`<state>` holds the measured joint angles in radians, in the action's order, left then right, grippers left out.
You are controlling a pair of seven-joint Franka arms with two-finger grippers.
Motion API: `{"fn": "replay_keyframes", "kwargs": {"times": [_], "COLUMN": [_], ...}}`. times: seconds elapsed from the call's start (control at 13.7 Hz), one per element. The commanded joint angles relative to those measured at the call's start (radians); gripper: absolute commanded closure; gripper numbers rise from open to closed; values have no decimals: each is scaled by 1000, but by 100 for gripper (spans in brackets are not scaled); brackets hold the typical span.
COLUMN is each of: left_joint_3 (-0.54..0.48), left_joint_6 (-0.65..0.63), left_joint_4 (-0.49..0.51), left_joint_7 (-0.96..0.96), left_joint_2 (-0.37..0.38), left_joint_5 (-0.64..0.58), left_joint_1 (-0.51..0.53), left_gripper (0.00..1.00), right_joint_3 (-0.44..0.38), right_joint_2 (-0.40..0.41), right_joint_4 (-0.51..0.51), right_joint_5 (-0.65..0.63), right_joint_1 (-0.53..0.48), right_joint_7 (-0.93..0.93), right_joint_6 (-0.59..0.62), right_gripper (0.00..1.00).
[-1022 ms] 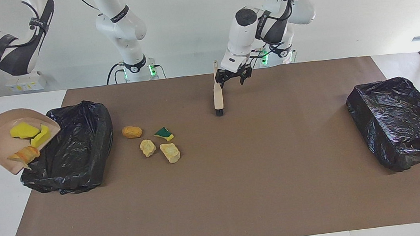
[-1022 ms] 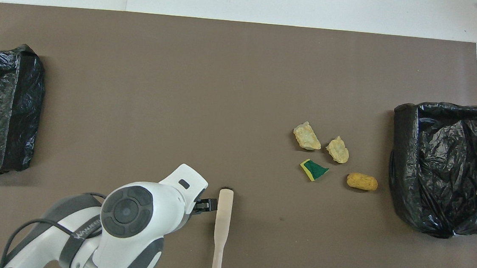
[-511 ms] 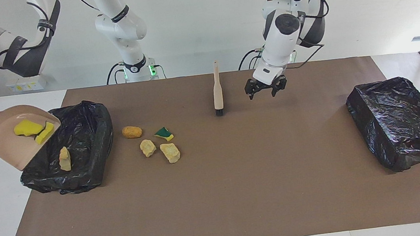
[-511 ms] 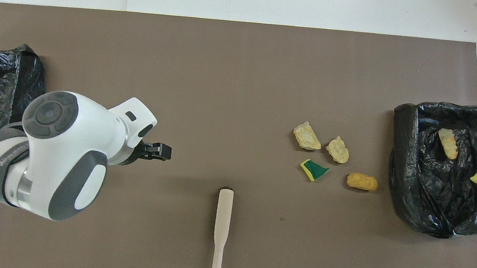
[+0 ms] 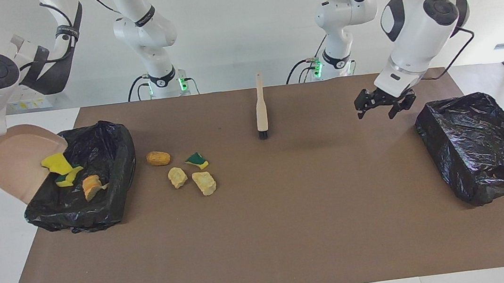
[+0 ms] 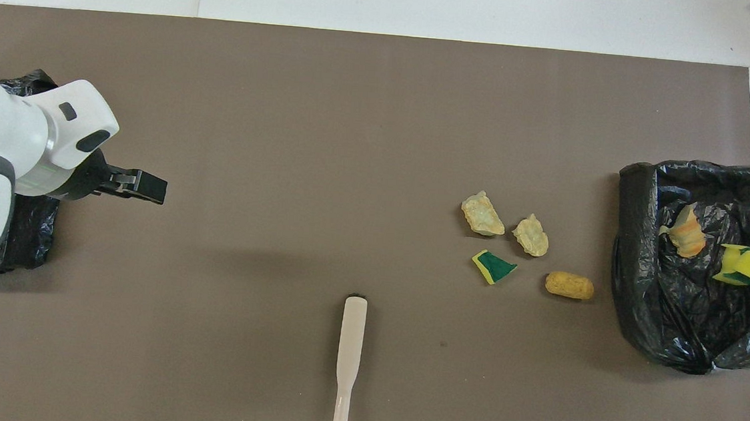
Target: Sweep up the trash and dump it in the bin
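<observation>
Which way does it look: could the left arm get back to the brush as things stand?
Probably yes. The left gripper hangs open and empty over bare mat, and the brush lies alone with nothing between them.

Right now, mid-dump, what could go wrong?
1. The sponge pieces are sliding off the dustpan at the bin rim; they could catch there or fall outside.
2. Four bits lie on the mat, yet the brush lies loose and the left gripper is open, up beside the other bin.
3. The right gripper holding the dustpan is barely in view; slip would be hard to see, though its hold is steady so far.
</observation>
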<state>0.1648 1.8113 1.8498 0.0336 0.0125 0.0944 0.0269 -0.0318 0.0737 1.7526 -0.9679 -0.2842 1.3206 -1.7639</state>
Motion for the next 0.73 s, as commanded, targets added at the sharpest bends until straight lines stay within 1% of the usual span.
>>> {"fn": "replay_keyframes", "kwargs": {"times": [0.0, 0.15, 0.22, 0.37, 0.44, 0.51, 0.58, 0.66], "left_joint_3": [10, 9, 10, 10, 7, 6, 4, 2], "left_joint_6": [-96, -144, -179, -220, -225, -219, -205, -201], "left_joint_4": [-81, -113, -148, -196, -204, -190, -173, -179], "left_joint_7": [17, 22, 20, 22, 25, 28, 22, 20], "left_joint_2": [-9, -3, -6, -16, -14, -6, 0, -3], "left_joint_5": [-18, -21, -28, -65, -65, -65, -65, -65], "left_joint_1": [51, 77, 83, 84, 85, 88, 100, 102], "left_gripper": [0, 0, 0, 0, 0, 0, 0, 0], "right_joint_3": [6, 7, 7, 7, 9, 9, 13, 24], "right_joint_2": [-51, -55, -55, -57, -66, -77, -90, -95], "right_joint_4": [5, -8, -18, -41, -53, -62, -77, -96], "right_joint_5": [-29, -41, -41, -35, -26, -17, 16, 62], "right_joint_1": [45, 63, 79, 105, 111, 114, 114, 114], "right_joint_7": [-1, -1, -1, -1, 0, -1, -11, -11], "right_joint_6": [67, 104, 128, 174, 187, 196, 216, 234], "right_gripper": [100, 100, 100, 100, 100, 100, 100, 100]}}
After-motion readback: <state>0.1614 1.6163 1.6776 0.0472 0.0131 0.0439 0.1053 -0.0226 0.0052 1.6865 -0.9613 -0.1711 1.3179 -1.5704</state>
